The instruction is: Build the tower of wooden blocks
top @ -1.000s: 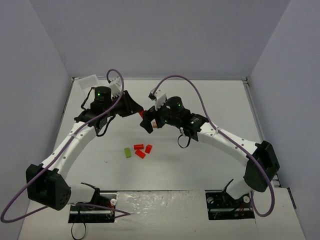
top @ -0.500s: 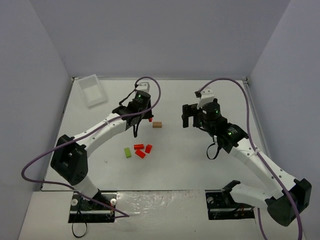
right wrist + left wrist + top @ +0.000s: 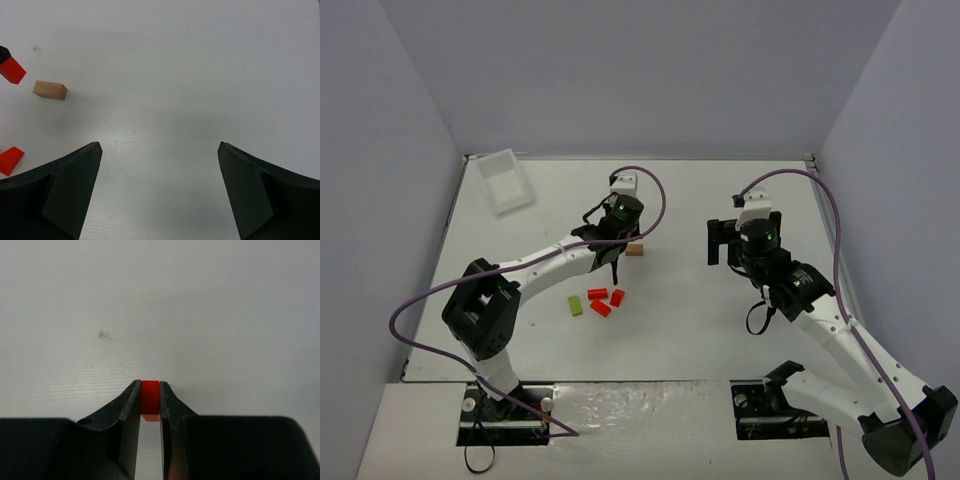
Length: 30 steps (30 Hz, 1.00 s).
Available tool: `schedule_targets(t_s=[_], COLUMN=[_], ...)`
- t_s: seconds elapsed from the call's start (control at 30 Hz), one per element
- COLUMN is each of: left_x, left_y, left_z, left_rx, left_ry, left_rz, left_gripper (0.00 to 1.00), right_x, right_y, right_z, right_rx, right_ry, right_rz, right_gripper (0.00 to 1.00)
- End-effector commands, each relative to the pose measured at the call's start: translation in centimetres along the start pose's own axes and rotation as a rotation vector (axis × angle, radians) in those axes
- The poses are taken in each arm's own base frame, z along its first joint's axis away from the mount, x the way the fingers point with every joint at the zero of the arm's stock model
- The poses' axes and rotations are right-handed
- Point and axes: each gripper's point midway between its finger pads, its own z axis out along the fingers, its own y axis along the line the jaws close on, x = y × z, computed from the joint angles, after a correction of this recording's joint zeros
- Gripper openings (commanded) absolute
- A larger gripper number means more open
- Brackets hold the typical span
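**Top view:** the left gripper (image 3: 615,250) is hovering just at 12 o'clock of the tan block (image 3: 634,250). A green block (image 3: 576,305) and three loose red blocks (image 3: 601,308) are lying unstacked on the worktop (image 3: 720,330) at its 6 o'clock. The right gripper (image 3: 720,243) is hanging well apart at 3 o'clock.

**Left wrist view:** the jaws are clenching a held red block (image 3: 150,397).

**Right wrist view:** the jaws are standing released, grasping nothing, with the tan block (image 3: 50,90) lying at 10 o'clock.

Robotics lab test cell: the left arm (image 3: 535,262) and right arm (image 3: 820,310) stand bolted at the near edge of a white table (image 3: 720,330), purple cables (image 3: 787,171) looping overhead. Plain grey walls (image 3: 640,70) box it in left, right and far.
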Motion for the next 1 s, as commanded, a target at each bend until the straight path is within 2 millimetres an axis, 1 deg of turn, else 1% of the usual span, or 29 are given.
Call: schedule_targets(t_s=[0.0,0.13,0.5,0.63,0.8,0.97], left_x=[-2.5,-1.4,0.0,0.8,1.2,1.0], left_y=[-0.9,-1.1,-0.5,0.0,0.2,0.4], left_z=[0.5,1.2,2.3,2.8,3.2,3.3], left_rx=[0.004,-0.002,-0.041,-0.064,-0.083,-0.099], left_ry=[-0.124,-0.11,-0.092,-0.081,-0.084,-0.095], left_rz=[-0.053,-0.059,-0.069,-0.065,-0.064,-0.073], left_gripper=[0.0,0.0,0.0,0.0,0.0,0.0], right_x=[-1.0,-1.0,-0.6,-0.5,-0.4,-0.4], right_y=[-1.1,-1.5,-1.8,-1.8,-1.8,-1.7], right_z=[-0.5,-0.7,-0.7,-0.8,-0.7,-0.7], right_rx=[0.039,0.048,0.053,0.052,0.053,0.045], right_ry=[-0.049,-0.057,-0.053,-0.052,-0.049,-0.046], right_rz=[-0.005,-0.006,-0.013,-0.012,-0.011,-0.012], right_gripper=[1.0,1.0,1.0,1.0,1.0,1.0])
